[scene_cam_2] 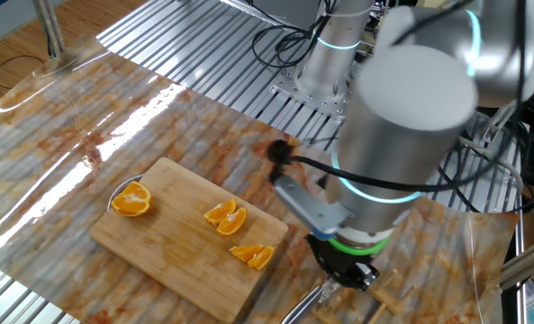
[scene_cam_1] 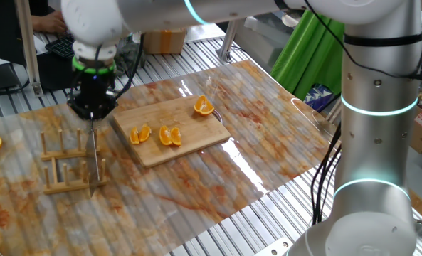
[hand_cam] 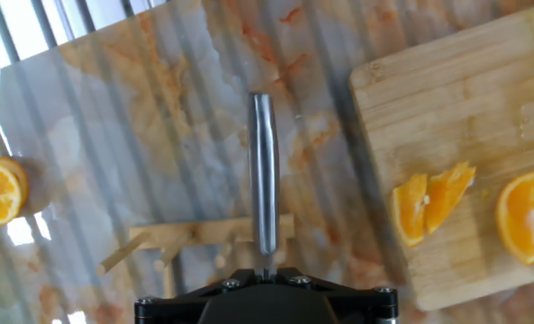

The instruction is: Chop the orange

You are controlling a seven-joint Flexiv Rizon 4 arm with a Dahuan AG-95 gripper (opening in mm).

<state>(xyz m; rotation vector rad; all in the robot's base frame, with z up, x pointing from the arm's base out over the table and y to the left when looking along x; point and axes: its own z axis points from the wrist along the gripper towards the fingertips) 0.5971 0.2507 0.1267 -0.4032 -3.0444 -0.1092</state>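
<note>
Fingertips of hand (scene_cam_1: 92, 112) hidden; knife (hand_cam: 264, 171) handle in plain view, clamped.

Bright orange wedges (scene_cam_1: 170, 135) with pale rinds lie on a light bamboo cutting board (scene_cam_1: 196, 142); the table (scene_cam_1: 267, 142) is marbled rust and grey; the knife (hand_cam: 264, 171) is silver.

Bright, even light. White glare streaks the glossy table covering (scene_cam_1: 253, 167) beside the wooden cutting board (scene_cam_1: 169, 129). The hand view is soft; shadows are faint.
</note>
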